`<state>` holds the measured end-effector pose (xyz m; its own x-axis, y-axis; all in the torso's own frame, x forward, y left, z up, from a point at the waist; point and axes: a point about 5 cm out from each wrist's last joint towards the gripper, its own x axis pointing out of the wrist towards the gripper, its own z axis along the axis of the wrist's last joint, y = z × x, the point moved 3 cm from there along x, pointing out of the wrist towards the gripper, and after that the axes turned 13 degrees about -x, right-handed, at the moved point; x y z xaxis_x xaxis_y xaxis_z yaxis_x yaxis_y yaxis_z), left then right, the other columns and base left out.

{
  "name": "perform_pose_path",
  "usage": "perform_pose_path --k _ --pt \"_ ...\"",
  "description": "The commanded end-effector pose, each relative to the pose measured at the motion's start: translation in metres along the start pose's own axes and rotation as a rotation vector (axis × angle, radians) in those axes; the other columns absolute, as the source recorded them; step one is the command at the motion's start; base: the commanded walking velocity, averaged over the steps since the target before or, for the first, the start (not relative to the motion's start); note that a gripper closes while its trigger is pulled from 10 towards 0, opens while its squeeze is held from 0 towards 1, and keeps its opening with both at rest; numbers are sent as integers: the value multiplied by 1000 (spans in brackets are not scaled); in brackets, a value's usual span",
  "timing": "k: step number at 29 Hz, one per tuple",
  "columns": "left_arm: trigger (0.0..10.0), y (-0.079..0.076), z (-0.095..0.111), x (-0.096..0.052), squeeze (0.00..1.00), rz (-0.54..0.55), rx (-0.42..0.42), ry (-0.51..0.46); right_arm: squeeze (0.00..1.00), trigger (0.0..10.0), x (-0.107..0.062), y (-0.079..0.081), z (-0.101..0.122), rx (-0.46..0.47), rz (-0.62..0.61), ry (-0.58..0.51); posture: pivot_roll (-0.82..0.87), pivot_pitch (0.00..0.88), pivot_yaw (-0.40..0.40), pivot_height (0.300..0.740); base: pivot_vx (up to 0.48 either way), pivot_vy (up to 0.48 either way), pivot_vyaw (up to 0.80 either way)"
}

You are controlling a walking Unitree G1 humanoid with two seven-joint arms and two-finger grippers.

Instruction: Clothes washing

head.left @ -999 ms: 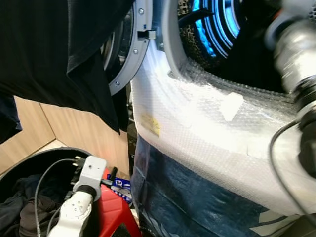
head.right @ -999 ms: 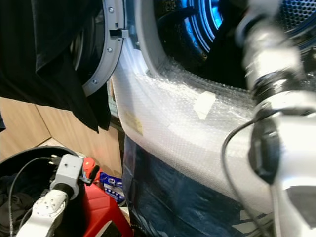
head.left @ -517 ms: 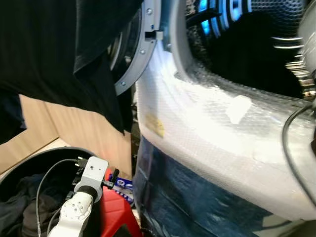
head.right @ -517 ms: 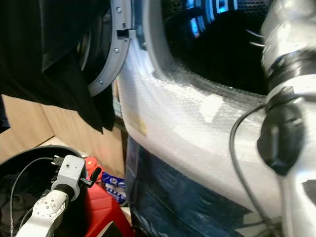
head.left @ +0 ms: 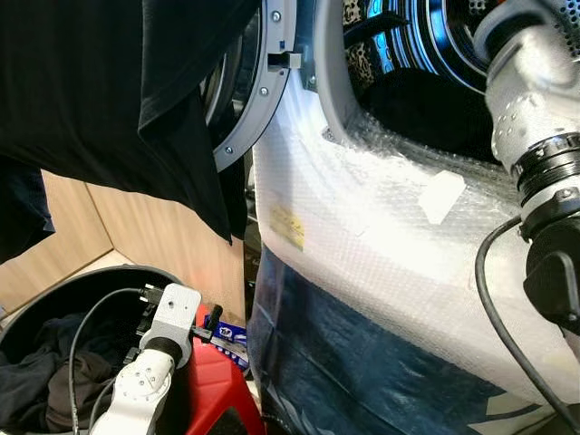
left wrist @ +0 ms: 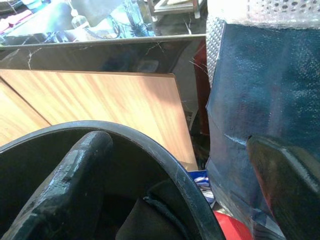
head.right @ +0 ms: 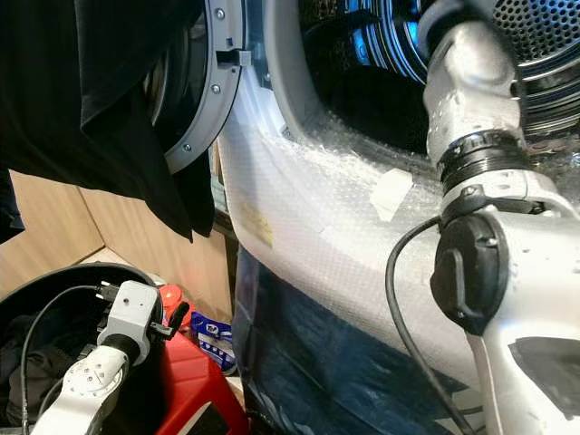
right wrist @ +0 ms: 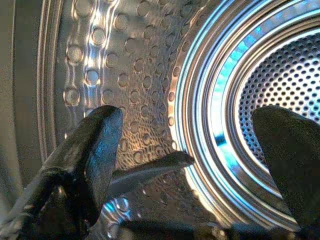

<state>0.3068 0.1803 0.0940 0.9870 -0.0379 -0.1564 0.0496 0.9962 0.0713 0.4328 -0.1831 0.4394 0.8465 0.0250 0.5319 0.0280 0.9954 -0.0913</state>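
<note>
At about 8 o'clock from where I stand there is a round black laundry basket [head.left: 54,299] with dark clothes [head.left: 54,385] lying in it, so most of the washing seems not yet loaded. The left gripper [left wrist: 180,195] hangs over the basket rim with its two black fingers [left wrist: 70,190] spread wide and nothing between them; I think it waits there because the next garment must be taken from this basket. Just beside the basket, at 6 o'clock, stands something red [head.left: 213,385], maybe a stool, I cannot tell exactly. At 10 o'clock a black garment [head.left: 100,91] hangs down over the open washer door [head.left: 254,100], and it hides a big part of the door. Moving to the right, the front of the washing machine [head.left: 362,227] is wrapped in bubble wrap above and dark blue film below, probably as protection. At 1 o'clock the right arm [head.right: 480,181] reaches through the opening into the drum [right wrist: 150,75]. The right gripper [right wrist: 190,150] is deep inside, pointing at the perforated back wall with its blue light ring; its fingers [right wrist: 95,150] are apart and empty. My judgement is that it has released a piece inside, although I see no cloth in front of it.
</note>
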Motion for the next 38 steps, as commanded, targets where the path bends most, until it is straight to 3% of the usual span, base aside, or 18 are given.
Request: perform_pose_path --k 1,2,4,8,12,15,19,20,22,23,26,30,33,34,35,36,37,38 --pt "10000 -1 9 0 0 5 0 -45 0 10000 -1 -1 2 54 -1 -40 30 0 -44 740 0 0 0" --pt "10000 -2 10 -1 0 9 1 -52 0 10000 -3 6 2 144 56 -91 23 0 -45 740 0 0 0" --pt "10000 -1 11 -1 0 11 2 -53 0 10000 -4 9 2 181 79 -116 23 0 -45 740 0 0 0" --pt "10000 5 11 -3 0 50 6 -64 0 10000 -13 25 14 390 259 -300 3 0 -34 740 0 0 0" --pt "10000 6 12 -3 0 57 4 -76 0 10000 -27 35 29 472 402 -440 -5 0 -30 740 0 0 0" --pt "10000 7 15 -3 0 73 15 -97 0 10000 -61 48 49 587 624 -578 -13 0 -33 740 0 0 0" --pt "10000 7 17 -4 0 87 9 -109 0 10000 -102 63 44 648 849 -600 -13 0 -35 740 0 0 0" --pt "10000 9 18 -5 0 101 11 -118 0 10000 -128 75 30 604 986 -555 -13 0 -35 740 0 0 0" --pt "10000 12 19 -6 0 113 9 -126 0 10000 -147 83 22 589 1085 -531 -13 0 -35 740 0 0 0" --pt "10000 13 20 -6 0 119 8 -132 0 10000 -156 85 20 598 1129 -525 -10 0 -37 740 0 0 0" --pt "10000 23 38 -9 0 166 -23 -238 0 10000 -216 103 5 664 1446 -408 -14 0 -37 740 0 0 0" --pt "10000 31 57 -12 0 200 -26 -330 0 10000 -257 121 -44 588 1532 -147 -4 0 -42 740 0 0 0" --pt "10000 31 65 -13 0 169 -45 -342 0 10000 -298 124 -124 601 1472 197 3 0 -45 740 0 0 0" --pt "10000 31 65 -13 0 169 -45 -342 0 10000 -298 124 -124 601 1472 197 3 0 -45 740 0 0 0" --pt "10000 30 70 -13 0 154 -63 -356 278 10000 -319 120 -152 629 1451 341 7 0 -43 740 0 0 0" --pt "10000 30 72 -14 0 152 -62 -362 502 10000 -328 118 -162 627 1446 395 7 0 -43 740 0 0 0" --pt "10000 31 73 -13 0 154 -58 -361 565 10000 -335 115 -175 617 1420 460 15 0 -43 740 0 0 0" --pt "10000 33 75 -13 0 165 -61 -358 1000 10000 -342 111 -194 597 1359 546 15 0 -43 740 0 0 0"
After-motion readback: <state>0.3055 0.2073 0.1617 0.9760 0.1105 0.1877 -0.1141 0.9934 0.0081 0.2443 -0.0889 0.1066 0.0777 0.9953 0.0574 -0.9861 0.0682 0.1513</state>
